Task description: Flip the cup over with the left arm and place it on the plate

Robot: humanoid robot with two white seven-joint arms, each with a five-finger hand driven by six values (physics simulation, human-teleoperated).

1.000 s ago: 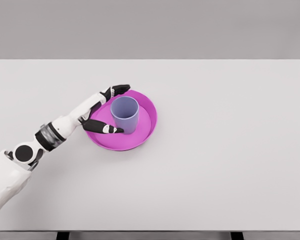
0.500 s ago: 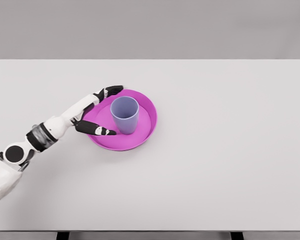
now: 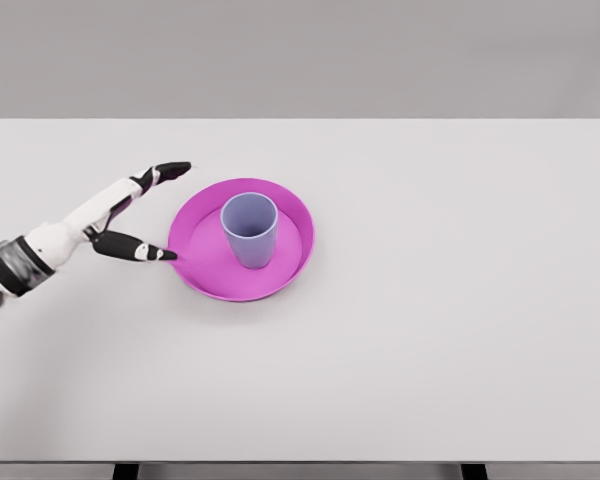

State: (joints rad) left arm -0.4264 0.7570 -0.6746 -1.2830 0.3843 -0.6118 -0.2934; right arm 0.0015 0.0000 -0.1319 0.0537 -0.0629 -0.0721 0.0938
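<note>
**One Cup Sits On The Plate, And Our Hand Is Empty**

One hand is at work, our left hand [image 3: 130, 210]. Its fingers are spread wide and it holds nothing. The long fingers [image 3: 170, 169] point toward the far side of the plate, and the thumb [image 3: 145, 250] reaches out with its tip very close to the plate's near left edge. We cannot tell if the thumb tip touches that edge. The hand lies flat and low, just to the left of the plate, and our white arm comes in from the left edge of the view.

Next to the hand is the pink plate [image 3: 202, 270]. The cup [image 3: 249, 230] stands on it, about in the middle. The cup is blue-grey, it stands straight up, and its open mouth faces up. It is apart from our hand, with a bit of bare plate between them.

We think the job looks almost done. The cup is right side up and on the plate, and we have let go. What is left is to pull the arm away to the left and keep the thumb from bumping the plate's edge, so the cup does not wobble.

Around the plate is only the white table [image 3: 430, 330]. Nothing sits in the arm's way. We do not see our right hand at all.
</note>
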